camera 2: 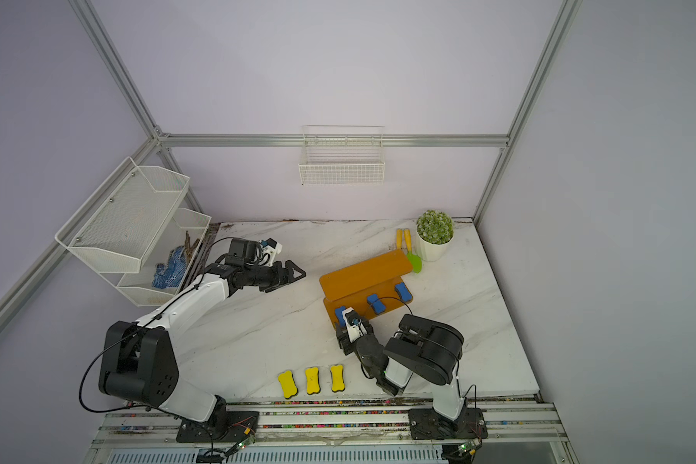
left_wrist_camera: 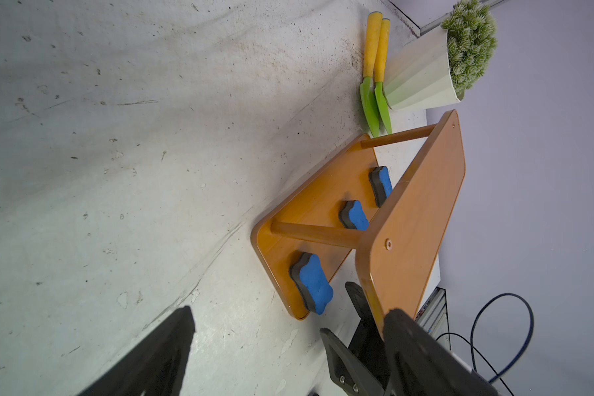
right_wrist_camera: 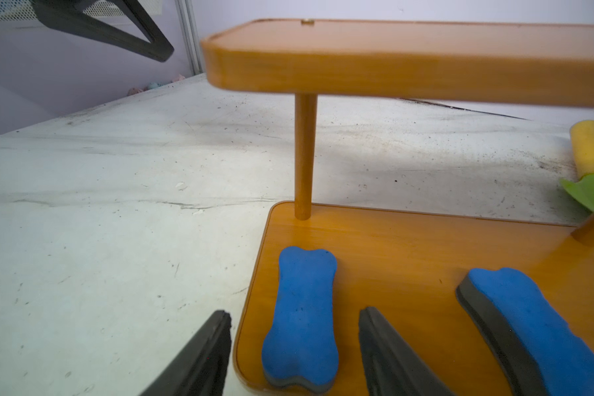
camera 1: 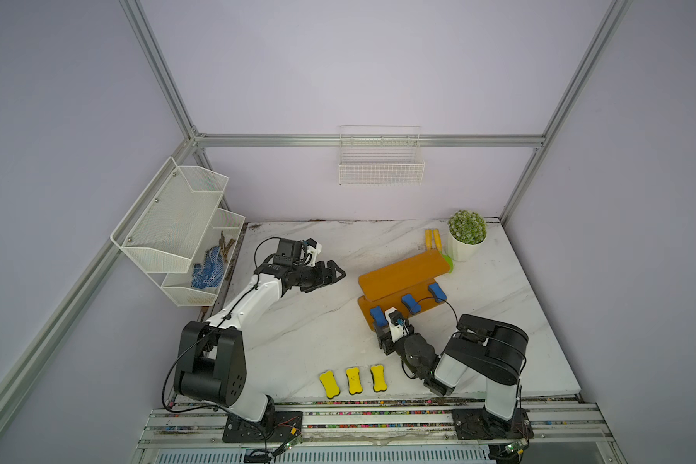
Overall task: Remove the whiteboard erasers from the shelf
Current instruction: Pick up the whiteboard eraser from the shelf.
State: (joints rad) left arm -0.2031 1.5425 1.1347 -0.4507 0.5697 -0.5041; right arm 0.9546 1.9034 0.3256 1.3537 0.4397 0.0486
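Pale lilac walls (camera 1: 338,60) framed by aluminium rails (camera 1: 258,140) enclose a scuffed white marble tabletop (camera 1: 318,321), evenly lit.

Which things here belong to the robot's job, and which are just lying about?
Job: orange-brown two-tier wooden shelf; three blue bone-shaped foam erasers on its lower board; three yellow erasers on the table.
Lying about: yellow-handled green spatulas; potted green plant; white wire basket; white mesh rack; blue dotted gloves.

The orange-brown two-tier shelf (camera 1: 402,273) is hiding most of the green spatula blades (camera 1: 449,264); a white wrist camera (camera 1: 394,325) is covering part of one blue-topped foam eraser (camera 1: 376,314).
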